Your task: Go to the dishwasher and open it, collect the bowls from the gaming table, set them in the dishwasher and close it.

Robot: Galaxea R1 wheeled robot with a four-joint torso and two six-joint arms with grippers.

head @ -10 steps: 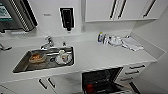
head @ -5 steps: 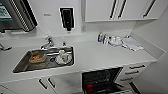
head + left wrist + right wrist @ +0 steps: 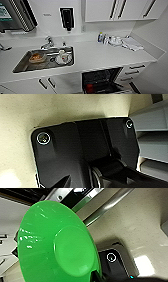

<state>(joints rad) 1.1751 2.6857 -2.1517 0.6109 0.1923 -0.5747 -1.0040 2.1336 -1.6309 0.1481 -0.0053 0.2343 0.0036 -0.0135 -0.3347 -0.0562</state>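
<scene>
Dishwasher set under the white countertop, its door dropped open toward the camera in the head view; the interior is dark, with wire racks and a red item low inside. To its right stand white drawer fronts with dark bar handles. A stainless sink is let into the countertop at left; it holds a brownish dish and a white round plate with a cup, and a chrome tap rises behind it. A black wall dispenser hangs above. Farther right on the counter lie small bottles, white crockery and a folded cloth. In the right wrist view a bright green bowl, round, shallow, of glossy plastic, is tilted on edge with its flat circular base facing the camera, close to the right gripper; whether its fingers clamp the rim cannot be told. The left gripper's state likewise cannot be told; beige speckled floor lies behind the left wrist.
</scene>
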